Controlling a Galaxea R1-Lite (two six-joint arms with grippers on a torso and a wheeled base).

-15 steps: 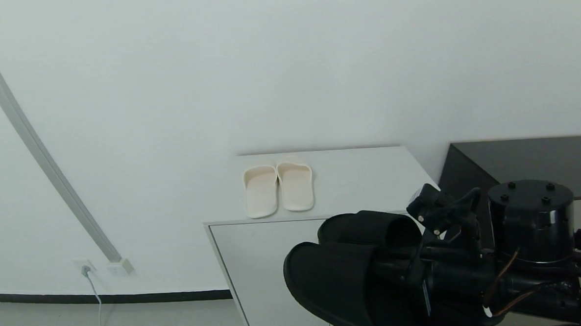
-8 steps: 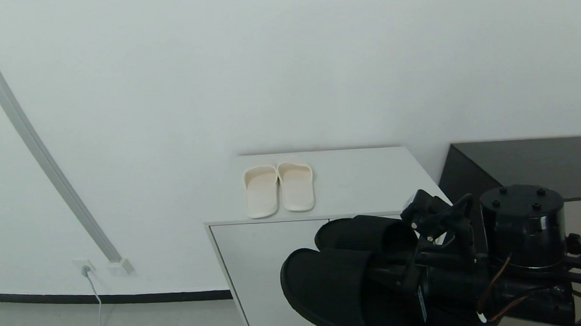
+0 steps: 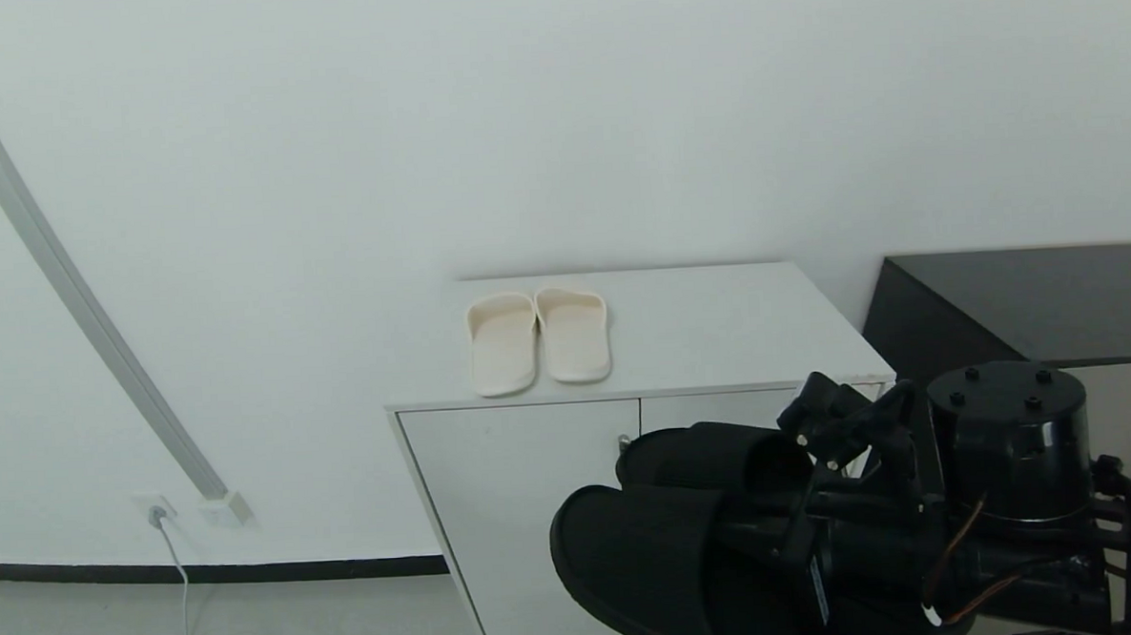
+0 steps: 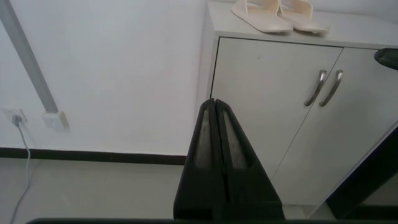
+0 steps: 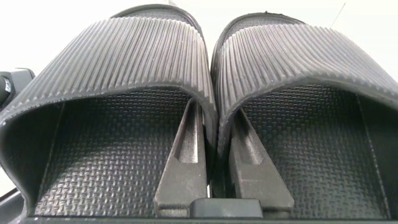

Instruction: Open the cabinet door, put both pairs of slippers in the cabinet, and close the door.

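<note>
A white cabinet (image 3: 526, 510) stands against the wall, both doors closed, with its two handles (image 4: 324, 87) side by side at the middle seam. A cream pair of slippers (image 3: 538, 340) (image 4: 278, 14) lies on its top near the front edge. My right gripper (image 5: 214, 118) is shut on the black pair of slippers (image 3: 670, 532) (image 5: 149, 68), one finger inside each, pinching their inner walls together. The pair is held in front of the right door. My left gripper (image 4: 215, 102) is shut and holds nothing, low in front of the cabinet's left side.
A dark cabinet (image 3: 1032, 297) adjoins the white one on the right. A grey conduit (image 3: 68, 282) runs diagonally down the wall to a socket with a cable (image 3: 157, 512). Bare floor (image 3: 207, 629) lies left of the cabinet.
The camera has shifted, so more of the cabinet's front and a door handle show. My right gripper with the black slippers has sunk slightly.
</note>
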